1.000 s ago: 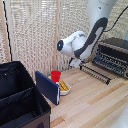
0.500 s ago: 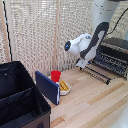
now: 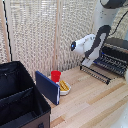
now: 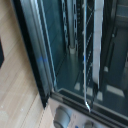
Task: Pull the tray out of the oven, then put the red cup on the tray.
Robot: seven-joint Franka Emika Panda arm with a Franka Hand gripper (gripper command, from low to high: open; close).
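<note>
In the exterior view the Panda arm [image 3: 92, 44] reaches across from the exterior view's right, its white wrist raised above the wooden counter [image 3: 95, 102]; the oven [image 3: 118, 47] sits at the far right edge with its door [image 3: 95, 74] folded down, and the tray [image 3: 112, 62], dark and ribbed, lies inside the oven; the red cup [image 3: 55, 76] stands on the counter well apart from the oven, just beside a small white bowl [image 3: 65, 88] with yellow contents and behind an upright blue board [image 3: 47, 87]; a large black crate [image 3: 20, 100] fills the exterior view's left; the gripper itself seems hidden behind the wrist, so I cannot tell whether it is spread or pressed together. In the wrist view the oven's [image 4: 75, 55] glass and silvery trim fill the picture, blurred; wire ribs [image 4: 89, 55] cross the dark interior, two round knobs [image 4: 62, 116] show at the edge, and pale counter [image 4: 12, 90] wood lies alongside; no gripper fingers show here.
</note>
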